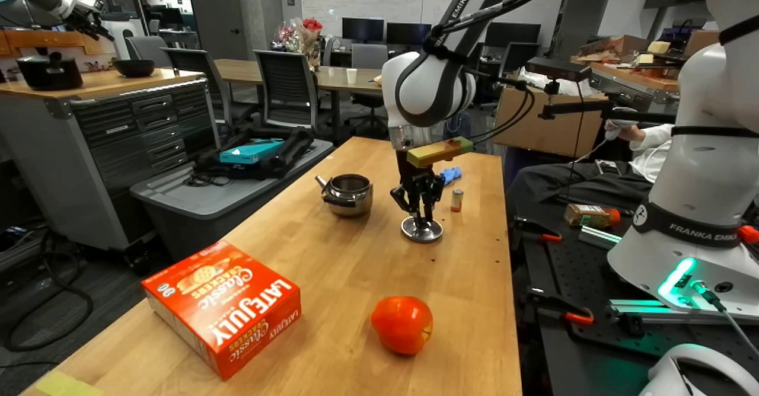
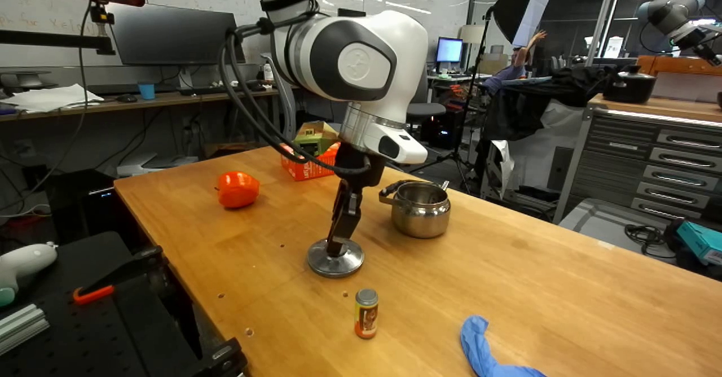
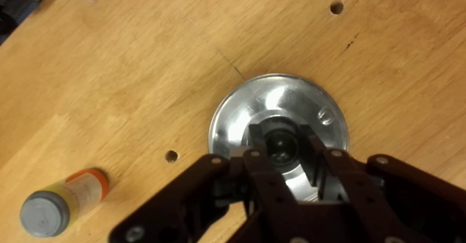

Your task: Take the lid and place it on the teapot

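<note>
The lid (image 2: pixel 333 266) lies flat on the table (image 2: pixel 541 286), just below the middle of the frame in both exterior views, its black knob (image 3: pixel 281 148) pointing up. The gripper (image 3: pixel 282 135) stands over it, fingertips (image 3: pixel 257 135) close in on either side of that knob with no clear gap in the wrist view, so I judge it clamped there. The step in hand looks to be the pick-up, the lift not yet made. The teapot (image 1: pixel 351 207) sits uncovered, apart from the lid, to its upper left in an exterior view. The next move calls for a straight lift to above the teapot's top, then a carry across and a level lowering; the handle (image 1: pixel 339 201) at its side could get in the way. Farther out, a small bottle (image 2: pixel 366 316) stands upright near the lid; a tomato (image 1: pixel 403 325) and a cracker box (image 1: pixel 228 307) lie towards the bottom of an exterior view.
</note>
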### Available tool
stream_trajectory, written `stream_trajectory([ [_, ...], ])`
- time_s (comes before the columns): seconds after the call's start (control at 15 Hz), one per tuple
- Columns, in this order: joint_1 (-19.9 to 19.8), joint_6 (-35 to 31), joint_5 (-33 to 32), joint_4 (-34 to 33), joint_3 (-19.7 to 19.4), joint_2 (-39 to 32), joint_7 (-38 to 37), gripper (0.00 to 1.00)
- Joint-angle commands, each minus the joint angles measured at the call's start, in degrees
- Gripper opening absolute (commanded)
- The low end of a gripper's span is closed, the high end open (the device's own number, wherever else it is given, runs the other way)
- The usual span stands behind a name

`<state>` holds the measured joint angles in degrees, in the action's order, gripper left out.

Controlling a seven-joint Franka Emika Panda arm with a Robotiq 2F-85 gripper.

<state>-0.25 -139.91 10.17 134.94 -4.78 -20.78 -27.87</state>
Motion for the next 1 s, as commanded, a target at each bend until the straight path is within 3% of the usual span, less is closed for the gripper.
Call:
stream_trajectory([
  [0.0, -0.1, 1.8, 2.2, 0.3, 0.3, 3.4, 1.0, 0.08],
  [0.4, 0.1, 8.7, 1.1, -0.4, 0.2, 9.9, 0.0, 0.08],
  [0.93, -0.6, 18.2, 1.8, -7.0, 0.4, 14.0, -1.3, 0.08],
])
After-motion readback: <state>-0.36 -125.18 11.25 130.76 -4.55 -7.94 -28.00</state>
